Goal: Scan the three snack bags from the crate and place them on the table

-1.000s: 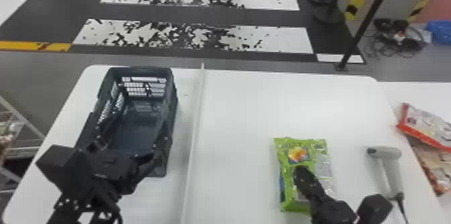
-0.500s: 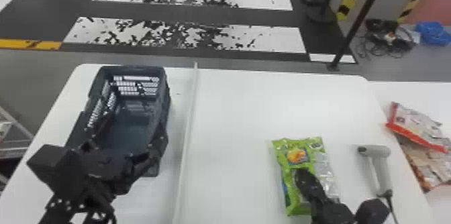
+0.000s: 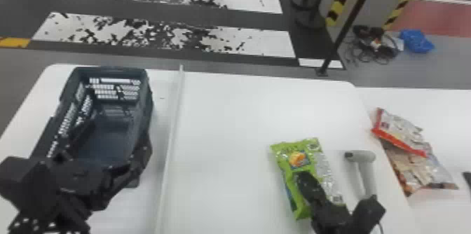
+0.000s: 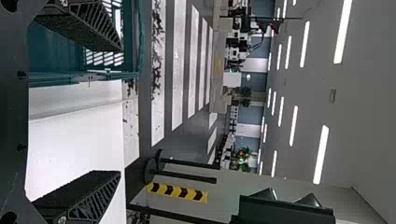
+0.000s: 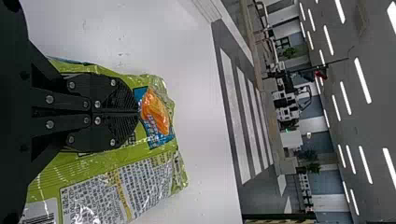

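Black fingers on the right end effector (image 3: 304, 178) stand narrow, closed on the green snack bag (image 3: 298, 159), with their tips beside its orange-and-blue printed picture. Under and around those fingers the bag spreads out, its far end reaching past the tips and a pale panel of small print running along its right side; in the right wrist view a barcode (image 5: 39, 218) shows toward the wrist end. I cannot tell whether the bag touches the white worktop (image 3: 227, 128) beneath. Just to the right of this end effector, a grey hand scanner (image 3: 364, 158) lies near the bag, its handle toward the robot and its cable trailing the same way. Farther right, on the adjoining white surface (image 3: 448, 110), a red-and-white bag (image 3: 399, 130) overlaps a clear bag with tan contents (image 3: 411, 170). Well to the left, the other end effector, the left one (image 3: 118, 133), stands wide at the near end of the dark crate (image 3: 142, 89), one finger over the crate. Between the two end effectors a pale strip (image 3: 171, 124) runs away from the robot along the worktop. Beyond both, the floor carries white stripes (image 3: 175, 39), with coiled cables (image 3: 376, 46) and a blue bundle (image 3: 416, 40) ahead and to the right.
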`<state>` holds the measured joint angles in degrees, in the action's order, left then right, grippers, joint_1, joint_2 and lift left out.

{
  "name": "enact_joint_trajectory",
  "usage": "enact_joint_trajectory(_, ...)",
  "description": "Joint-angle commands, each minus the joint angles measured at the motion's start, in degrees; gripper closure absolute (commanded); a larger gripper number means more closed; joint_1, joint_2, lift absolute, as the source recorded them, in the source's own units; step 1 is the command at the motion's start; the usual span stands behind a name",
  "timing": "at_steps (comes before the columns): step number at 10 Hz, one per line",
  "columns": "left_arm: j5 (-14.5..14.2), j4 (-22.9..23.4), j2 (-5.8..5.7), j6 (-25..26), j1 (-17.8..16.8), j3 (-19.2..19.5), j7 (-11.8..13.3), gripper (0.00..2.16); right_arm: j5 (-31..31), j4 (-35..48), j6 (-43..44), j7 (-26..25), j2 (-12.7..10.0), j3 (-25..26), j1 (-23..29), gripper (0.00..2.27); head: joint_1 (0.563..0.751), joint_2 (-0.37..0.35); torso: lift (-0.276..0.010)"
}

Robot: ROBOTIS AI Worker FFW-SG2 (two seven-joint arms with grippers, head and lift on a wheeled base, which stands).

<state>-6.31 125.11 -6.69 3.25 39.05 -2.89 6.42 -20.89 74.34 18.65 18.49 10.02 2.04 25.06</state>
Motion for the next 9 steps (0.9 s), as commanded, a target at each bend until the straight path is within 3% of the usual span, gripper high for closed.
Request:
enact_joint_trajectory(1,0.1,0.2,-0.08,-0.1,0.2,0.1,0.1,0.05,-0.2,-1.4,0.0,-0.1,0.0,0.4,-0.8,2.16,0.695,-0.157,-0.037)
enact_joint_trajectory(4,0.1,0.1,-0.08,-0.1,0.3,-0.1,0.1,0.05,-0.6,-2.3,0.4,-0.9,0.0,0.8,-1.0,2.16,0.695,-0.176,-0.037)
enact_joint_trajectory(7,0.1,0.0,-0.08,-0.1,0.2,-0.1,0.1,0.05,-5.8,9.2,1.6,0.8,0.1,1.9,6.8,2.16,0.695,-0.179,-0.037)
enact_joint_trajectory(9,0.2,-0.1,-0.08,-0.1,0.2,-0.2,0.2,0.05,-7.1,11.6,-0.9,0.8,0.2,6.4,6.9,2.16,0.695,-0.191,-0.037)
